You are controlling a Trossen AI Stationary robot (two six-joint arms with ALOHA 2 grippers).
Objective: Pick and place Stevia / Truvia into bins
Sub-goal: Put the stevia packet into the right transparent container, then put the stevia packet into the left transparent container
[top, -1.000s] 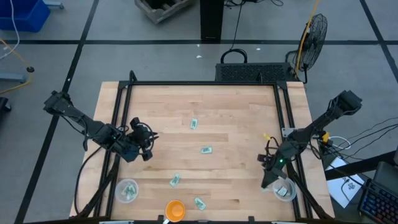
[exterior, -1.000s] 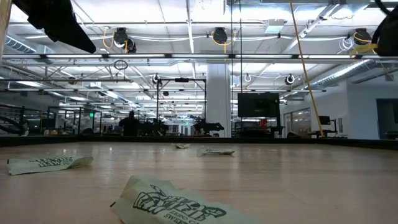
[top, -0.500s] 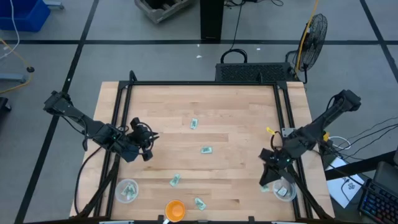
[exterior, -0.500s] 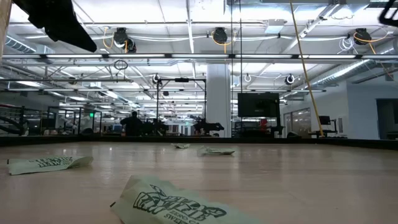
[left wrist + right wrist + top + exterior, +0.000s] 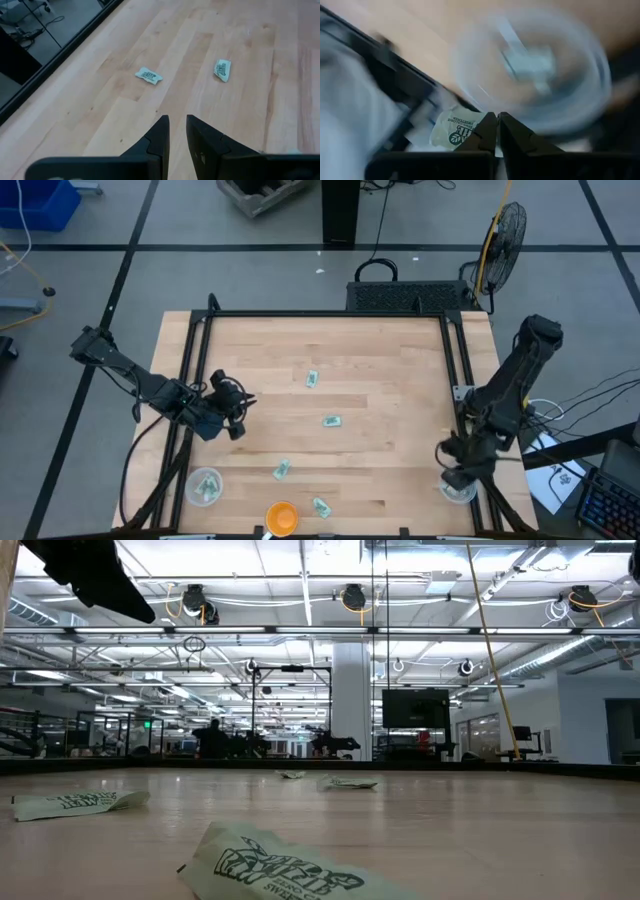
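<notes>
Right gripper (image 5: 458,477): hangs over the table's front right corner, directly above the right-hand bin (image 5: 459,491); its fingers (image 5: 487,131) are pressed together on a pale green sachet (image 5: 456,129), which sticks out to one side of the tips.
Right-hand bin: a clear cup seen blurred beyond the fingertips in the right wrist view, with pale packets already lying inside.
Left gripper (image 5: 240,402): waits high over the table's left side, its fingers (image 5: 159,135) a narrow gap apart with nothing between them.
Loose sachets: four lie on the bare wood (image 5: 380,380), one near the middle (image 5: 331,421), one farther back (image 5: 312,379), two toward the front (image 5: 282,470) (image 5: 321,507).
Left-hand bin (image 5: 204,486): stands at the front left, holding sachets.
Orange bowl (image 5: 281,517): sits at the front edge, in front of one front sachet and left of the other.
</notes>
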